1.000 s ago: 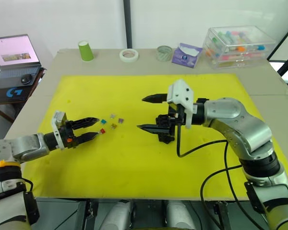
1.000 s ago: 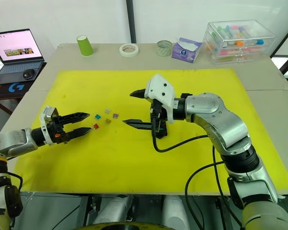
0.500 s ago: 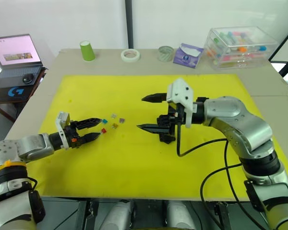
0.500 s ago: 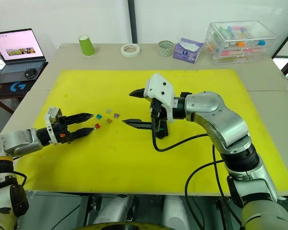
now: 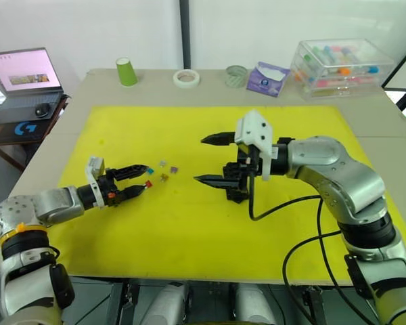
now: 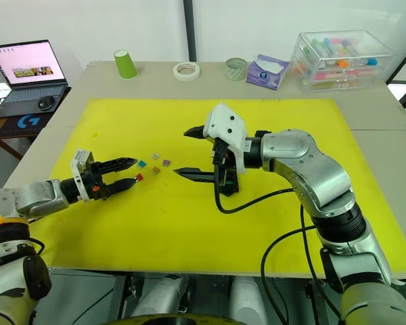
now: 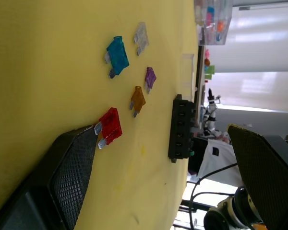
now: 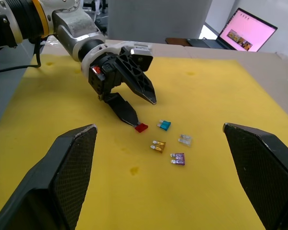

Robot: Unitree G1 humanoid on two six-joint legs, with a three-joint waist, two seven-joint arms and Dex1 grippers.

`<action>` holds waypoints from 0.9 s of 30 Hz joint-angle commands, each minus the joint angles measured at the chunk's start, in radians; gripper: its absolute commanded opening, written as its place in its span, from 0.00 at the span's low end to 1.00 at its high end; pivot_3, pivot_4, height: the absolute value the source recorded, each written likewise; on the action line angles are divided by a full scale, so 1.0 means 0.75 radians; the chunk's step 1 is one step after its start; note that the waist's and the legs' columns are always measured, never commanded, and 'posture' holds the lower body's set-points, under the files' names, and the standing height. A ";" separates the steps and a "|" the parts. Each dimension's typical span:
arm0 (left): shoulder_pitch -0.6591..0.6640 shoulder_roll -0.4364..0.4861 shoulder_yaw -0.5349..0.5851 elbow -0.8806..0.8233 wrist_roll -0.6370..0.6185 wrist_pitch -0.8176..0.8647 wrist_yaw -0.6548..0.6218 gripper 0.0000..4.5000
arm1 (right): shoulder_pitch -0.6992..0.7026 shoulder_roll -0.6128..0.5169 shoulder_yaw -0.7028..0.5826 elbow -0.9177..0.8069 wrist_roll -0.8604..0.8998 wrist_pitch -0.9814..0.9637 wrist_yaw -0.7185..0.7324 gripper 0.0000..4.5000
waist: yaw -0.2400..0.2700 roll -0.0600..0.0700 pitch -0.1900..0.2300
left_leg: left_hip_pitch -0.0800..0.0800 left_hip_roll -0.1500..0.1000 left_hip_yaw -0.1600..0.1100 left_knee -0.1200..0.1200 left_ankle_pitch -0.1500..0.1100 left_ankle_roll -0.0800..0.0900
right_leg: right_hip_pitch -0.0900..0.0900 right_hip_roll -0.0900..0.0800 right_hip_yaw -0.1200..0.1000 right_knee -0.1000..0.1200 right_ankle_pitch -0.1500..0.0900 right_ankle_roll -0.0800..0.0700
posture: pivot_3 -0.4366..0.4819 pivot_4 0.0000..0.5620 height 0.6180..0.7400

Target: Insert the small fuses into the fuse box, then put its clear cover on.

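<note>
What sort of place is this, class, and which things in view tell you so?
Probably a robot lab or test workspace: a table with a yellow mat, a laptop on a side stand, and tape rolls beside a clear storage box.

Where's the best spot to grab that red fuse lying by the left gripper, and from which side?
Grip the red fuse by its coloured plastic body, not the metal blades. It lies flat on the yellow mat, and the open left gripper already has one fingertip beside it, so probably come down from above with the fingers across the body.
</note>
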 commanded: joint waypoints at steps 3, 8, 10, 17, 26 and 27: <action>-0.006 -0.020 0.001 0.013 0.062 0.018 -0.021 1.00 | -0.021 -0.011 -0.047 -0.051 0.017 -0.003 0.003 0.99 | 0.004 0.000 0.000 | 0.000 0.000 0.000 0.000 0.000 0.000 | 0.000 0.000 0.000 0.000 0.000 0.000 | 0.48 0.27 1.00; -0.006 -0.023 0.011 0.013 0.087 0.033 -0.041 0.96 | -0.019 -0.011 -0.047 -0.050 0.015 -0.005 0.004 1.00 | 0.003 0.000 0.000 | 0.000 0.000 0.000 0.000 0.000 0.000 | 0.000 0.000 0.000 0.000 0.000 0.000 | 0.48 0.27 1.00; 0.000 -0.027 0.010 0.006 0.108 0.035 -0.034 0.87 | -0.019 -0.009 -0.048 -0.049 0.014 -0.005 0.004 1.00 | 0.002 0.000 0.000 | 0.000 0.000 0.000 0.000 0.000 0.000 | 0.000 0.000 0.000 0.000 0.000 0.000 | 0.48 0.27 1.00; 0.013 -0.027 0.030 -0.010 0.165 0.054 -0.054 0.81 | -0.019 -0.006 -0.048 -0.055 0.015 -0.003 0.000 1.00 | -0.002 0.000 0.000 | 0.000 0.000 0.001 0.000 0.000 0.000 | 0.000 0.000 0.000 0.000 0.000 0.000 | 0.48 0.27 1.00; 0.021 -0.049 0.042 -0.021 0.240 0.070 -0.077 0.36 | -0.058 -0.002 -0.048 -0.052 0.026 0.030 0.004 1.00 | -0.019 0.000 0.000 | 0.000 0.000 0.001 -0.001 0.000 0.000 | -0.001 0.000 0.000 0.000 0.000 0.000 | 0.48 0.27 1.00; 0.022 -0.052 0.045 -0.021 0.250 0.070 -0.080 0.36 | -0.062 -0.001 -0.048 -0.051 0.025 0.033 0.004 1.00 | -0.019 0.000 0.000 | 0.000 0.000 0.001 -0.002 0.000 0.000 | -0.001 0.000 0.000 0.000 0.000 0.000 | 0.48 0.27 1.00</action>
